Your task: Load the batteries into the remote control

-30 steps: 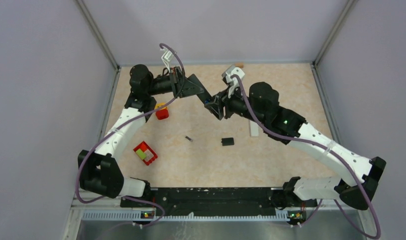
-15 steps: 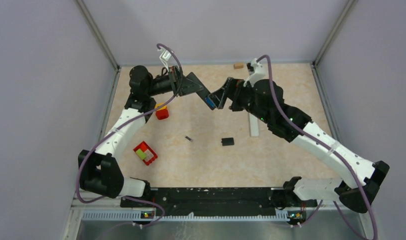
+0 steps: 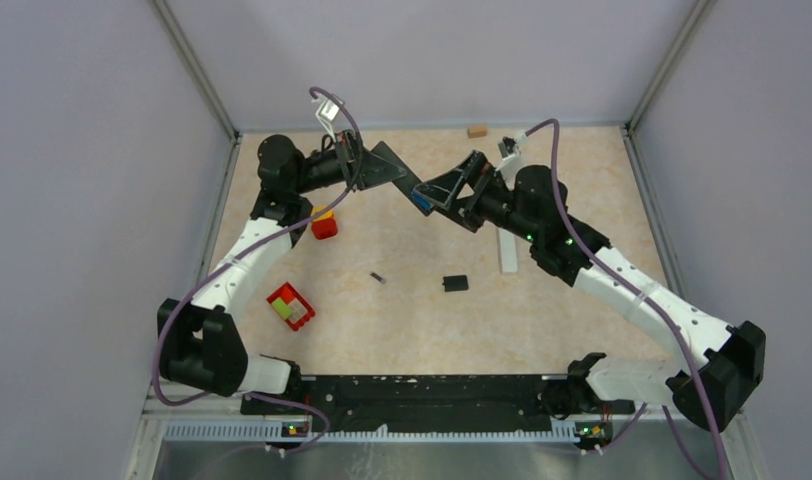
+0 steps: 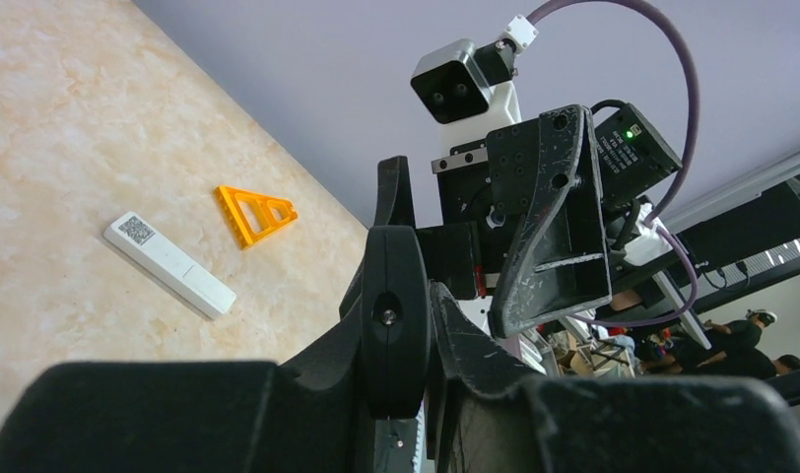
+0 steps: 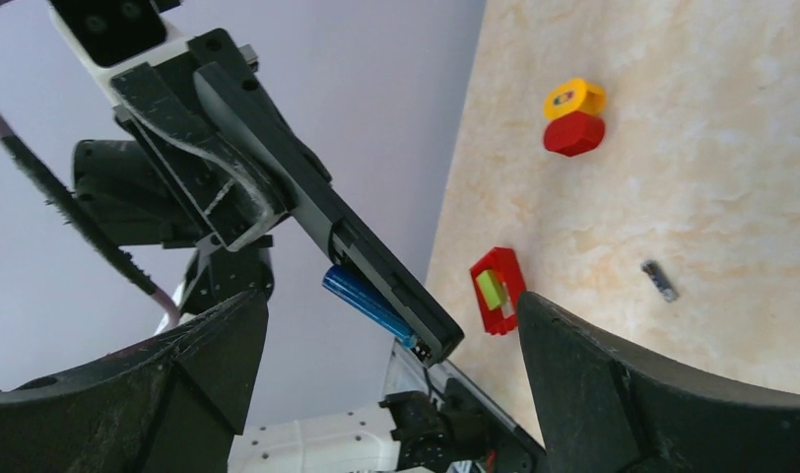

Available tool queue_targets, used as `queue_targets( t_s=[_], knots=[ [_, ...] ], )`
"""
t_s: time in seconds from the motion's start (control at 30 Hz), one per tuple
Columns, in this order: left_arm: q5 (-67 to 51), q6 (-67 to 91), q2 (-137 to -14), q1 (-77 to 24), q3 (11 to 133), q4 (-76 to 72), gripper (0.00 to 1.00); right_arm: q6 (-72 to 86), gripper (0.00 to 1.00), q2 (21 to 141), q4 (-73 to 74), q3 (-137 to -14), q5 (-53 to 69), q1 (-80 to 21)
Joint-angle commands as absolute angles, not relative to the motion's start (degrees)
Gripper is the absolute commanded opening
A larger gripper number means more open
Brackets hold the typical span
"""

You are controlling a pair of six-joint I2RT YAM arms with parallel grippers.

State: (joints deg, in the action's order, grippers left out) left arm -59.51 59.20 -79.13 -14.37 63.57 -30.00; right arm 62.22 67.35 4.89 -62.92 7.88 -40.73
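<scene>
Jaws of my right gripper (image 5: 381,315) stand wide, the blue battery (image 5: 368,304) between them, lying against the remote (image 5: 376,261) that my left gripper (image 3: 400,178) pinches aloft. I judge seating is in hand; next needs a push home, then the dark battery (image 5: 659,280) on the table (image 5: 731,177) beyond.

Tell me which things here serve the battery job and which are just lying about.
Job: remote, blue battery, dark battery.
Lying about: red-and-yellow blocks, red frame, orange triangle, wooden block.

Bright, even overhead light, soft shadows (near foregrounds blurred).
</scene>
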Motion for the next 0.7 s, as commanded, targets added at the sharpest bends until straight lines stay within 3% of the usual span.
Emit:
queue_targets(
  t_s=[0.0, 0.67],
  knots=[
    [-59.72, 61.06, -78.28, -14.15, 63.76, -34.45, 0.00, 66.43, 0.98, 67.72, -4.78, -61.88, 12.06, -40.28],
    [-60.69, 60.31, -79.32, -14.15, 64.92, -30.85, 0.00, 64.12, 0.65, 72.12, -7.64, -64.12, 15.06, -40.25]
  ],
)
